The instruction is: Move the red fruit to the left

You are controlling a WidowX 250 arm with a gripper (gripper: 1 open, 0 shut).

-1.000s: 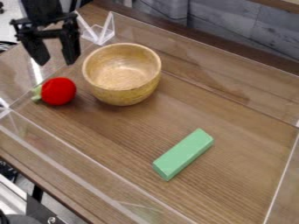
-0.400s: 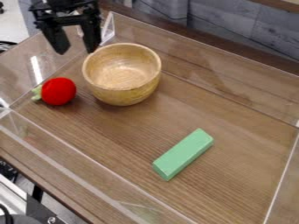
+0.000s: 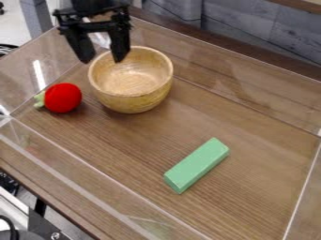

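The red fruit (image 3: pixel 62 97) is a small round bright-red toy with a bit of green at its left side. It lies on the wooden table near the left wall, just left of the wooden bowl (image 3: pixel 130 80). My gripper (image 3: pixel 99 44) hangs above the bowl's far left rim, its two black fingers pointing down and spread apart with nothing between them. The fruit sits apart from the gripper, lower left of it.
A green rectangular block (image 3: pixel 198 164) lies at an angle in the front right. Clear plastic walls (image 3: pixel 25 89) ring the wooden table on all sides. Bare wood lies between the bowl and the block.
The gripper has moved to the right, from above the far left corner near the fruit to over the bowl's far rim. It stayed open. The fruit, bowl and block have not moved.
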